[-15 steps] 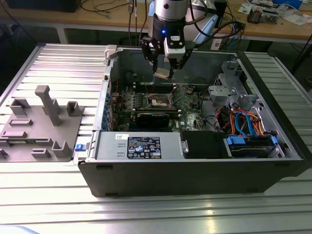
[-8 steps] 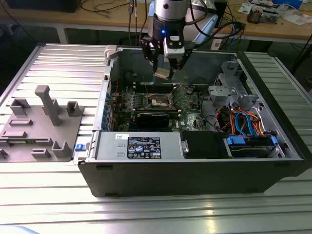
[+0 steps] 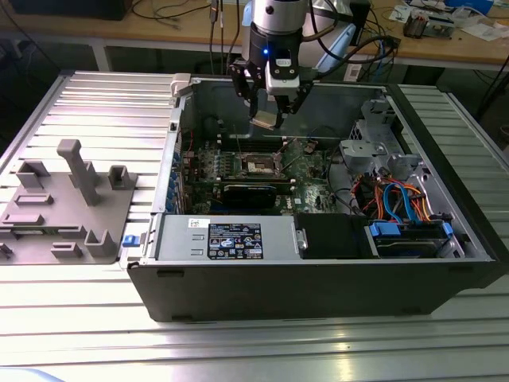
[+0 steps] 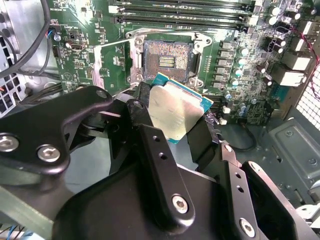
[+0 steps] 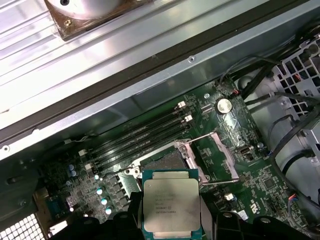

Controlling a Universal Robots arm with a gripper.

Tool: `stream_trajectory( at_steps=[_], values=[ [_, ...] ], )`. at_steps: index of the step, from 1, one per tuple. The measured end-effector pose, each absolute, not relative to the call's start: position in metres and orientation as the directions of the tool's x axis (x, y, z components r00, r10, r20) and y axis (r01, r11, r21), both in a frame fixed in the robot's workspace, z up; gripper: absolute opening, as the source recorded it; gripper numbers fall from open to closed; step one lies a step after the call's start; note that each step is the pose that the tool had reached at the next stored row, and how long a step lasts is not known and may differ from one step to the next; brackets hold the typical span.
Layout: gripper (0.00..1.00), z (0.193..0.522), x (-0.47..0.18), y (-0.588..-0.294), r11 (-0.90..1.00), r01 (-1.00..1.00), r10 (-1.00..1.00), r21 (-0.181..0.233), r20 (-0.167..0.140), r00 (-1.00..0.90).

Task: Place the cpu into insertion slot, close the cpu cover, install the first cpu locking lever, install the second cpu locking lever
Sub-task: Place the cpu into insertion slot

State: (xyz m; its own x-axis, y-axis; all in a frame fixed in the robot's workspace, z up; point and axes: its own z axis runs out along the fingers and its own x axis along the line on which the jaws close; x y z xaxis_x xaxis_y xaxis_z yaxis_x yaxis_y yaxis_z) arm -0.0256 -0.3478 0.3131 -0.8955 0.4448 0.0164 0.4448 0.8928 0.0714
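Your gripper (image 3: 268,111) is clamped on the cpu (image 4: 175,112), which hangs above the open insertion slot (image 4: 167,61), not touching it. Risk: if it goes down skewed or off-centre, you likely bend contacts or catch the metal rim.

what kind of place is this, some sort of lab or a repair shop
Probably a robotics lab doing computer assembly: an opened desktop computer case lies on a ribbed aluminium table, a wooden bench strewn with cables stands behind it, and the end effector holds the cpu over the motherboard.
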Motion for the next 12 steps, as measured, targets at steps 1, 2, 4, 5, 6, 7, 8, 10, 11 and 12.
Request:
stream_trajectory(
  at_steps=[1, 2, 4, 5, 6, 7, 8, 10, 11, 12],
  values=[
    [0.54, 0.3131, -0.0255, -0.3478, 0.892, 0.446, 0.446, 0.071, 0.016, -0.895],
    [0.54, 0.3131, -0.0255, -0.3478, 0.891, 0.448, 0.448, 0.071, 0.016, -0.894],
    [0.54, 0.3130, -0.0256, -0.3478, 0.890, 0.450, 0.450, 0.071, 0.016, -0.893],
    [0.54, 0.3131, -0.0255, -0.3478, 0.889, 0.452, 0.452, 0.071, 0.016, -0.892],
    [0.54, 0.3130, -0.0255, -0.3478, 0.889, 0.453, 0.453, 0.071, 0.016, -0.891],
    [0.54, 0.3130, -0.0256, -0.3478, 0.888, 0.454, 0.454, 0.071, 0.016, -0.891],
    [0.54, 0.3130, -0.0255, -0.3478, 0.887, 0.457, 0.457, 0.072, 0.016, -0.890],
    [0.54, 0.3130, -0.0256, -0.3478, 0.886, 0.459, 0.459, 0.071, 0.016, -0.888],
    [0.54, 0.3130, -0.0255, -0.3478, 0.884, 0.461, 0.461, 0.071, 0.016, -0.887],
    [0.54, 0.3130, -0.0255, -0.3478, 0.884, 0.463, 0.463, 0.071, 0.016, -0.886]
  ],
)
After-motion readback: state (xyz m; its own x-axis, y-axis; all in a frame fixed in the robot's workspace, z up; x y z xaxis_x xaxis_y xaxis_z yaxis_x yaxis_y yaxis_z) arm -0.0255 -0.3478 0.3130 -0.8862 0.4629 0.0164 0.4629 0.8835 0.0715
